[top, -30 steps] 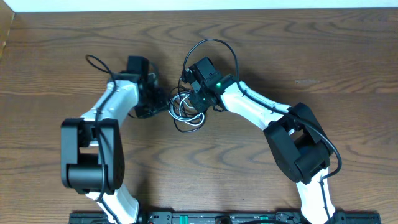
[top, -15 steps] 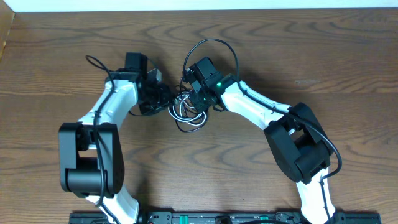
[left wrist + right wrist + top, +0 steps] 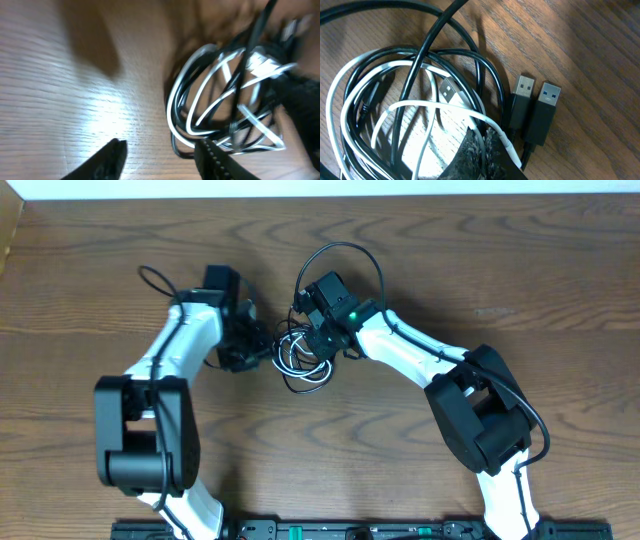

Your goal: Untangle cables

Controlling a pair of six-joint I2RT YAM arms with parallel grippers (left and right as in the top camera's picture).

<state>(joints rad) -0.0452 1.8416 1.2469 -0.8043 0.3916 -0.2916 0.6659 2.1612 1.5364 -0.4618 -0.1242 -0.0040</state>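
The cables (image 3: 305,360) lie as one tangled coil on the wooden table, between the two grippers. The black cable (image 3: 427,45) loops over and through the white cable (image 3: 350,75). Two black USB plugs (image 3: 532,107) lie side by side to the right of the coil. My right gripper (image 3: 485,135) is shut at the coil's edge, with a strand of the white cable pinched between its tips. My left gripper (image 3: 161,146) is open just left of the coil (image 3: 225,100), its right finger (image 3: 207,150) overlapping the outer loops and bare wood between its fingers.
A thick black arm wire (image 3: 340,250) arcs above the right wrist, and another (image 3: 150,280) loops behind the left arm. The two arms (image 3: 180,350) (image 3: 410,360) converge at the table's middle. A pale wall edge (image 3: 320,188) runs along the far side.
My left gripper stayed close beside the coil, rising a little and opening slightly. The right gripper and the coil have stayed put.
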